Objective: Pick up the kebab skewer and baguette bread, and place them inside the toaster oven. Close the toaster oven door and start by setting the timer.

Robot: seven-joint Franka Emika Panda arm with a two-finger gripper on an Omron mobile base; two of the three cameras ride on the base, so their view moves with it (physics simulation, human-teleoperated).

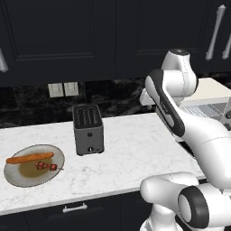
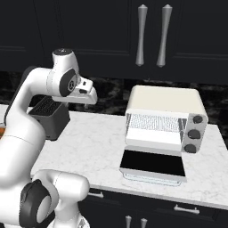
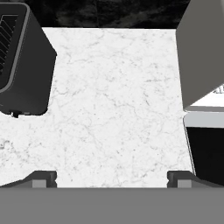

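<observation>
The baguette bread [image 1: 29,158] and the kebab skewer [image 1: 46,166] lie side by side on a round plate [image 1: 18,178] at the counter's left end. At the right end stands the cream toaster oven [image 2: 164,104], its wire rack [image 2: 153,121] showing. The toaster oven door [image 2: 152,164] is folded down flat, dark glass facing up. My gripper [image 3: 111,178] hangs high over the bare marble between the slot toaster and the oven. It is open, with nothing between its fingertips [image 3: 41,178]. The oven's side [image 3: 201,52] and door [image 3: 208,148] sit at the hand view's right edge.
A dark-grey slot toaster [image 1: 88,129] stands mid-counter between the plate and the oven, also seen as toaster [image 3: 22,65]. The oven's three knobs [image 2: 194,133] run down its right front. Dark cabinets [image 2: 151,35] hang above, and the counter's front edge [image 1: 90,196] is near the base.
</observation>
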